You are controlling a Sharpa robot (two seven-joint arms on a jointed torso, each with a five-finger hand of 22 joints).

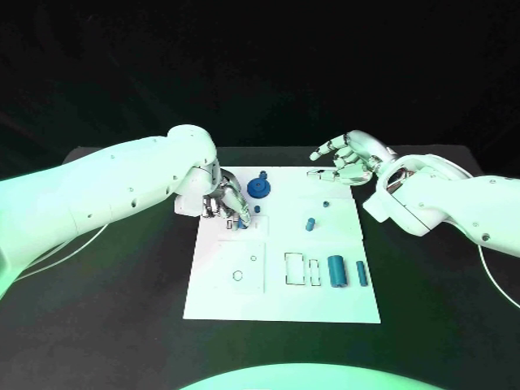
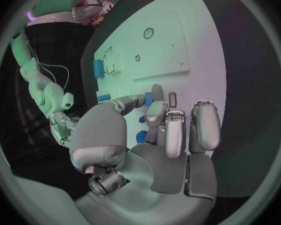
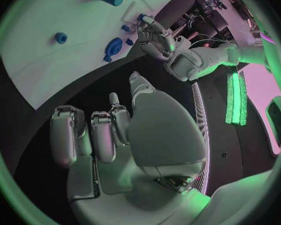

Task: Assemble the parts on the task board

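Left hand (image 1: pixel 222 200) low over task board (image 1: pixel 331 305), fingertips on a small blue part (image 1: pixel 243 221).

I see this hand near the board's left edge with fingers curled down at the peg; I cannot tell if it really pinches it. My right hand (image 1: pixel 344 160) hovers at the far right corner, fingers apart, holding nothing. The blue knob (image 1: pixel 259 188) stands just beside the left hand; two cylinders (image 1: pixel 337 272) lie at the near right. I judge these parts light, stiff and slippery, best taken by the sides.
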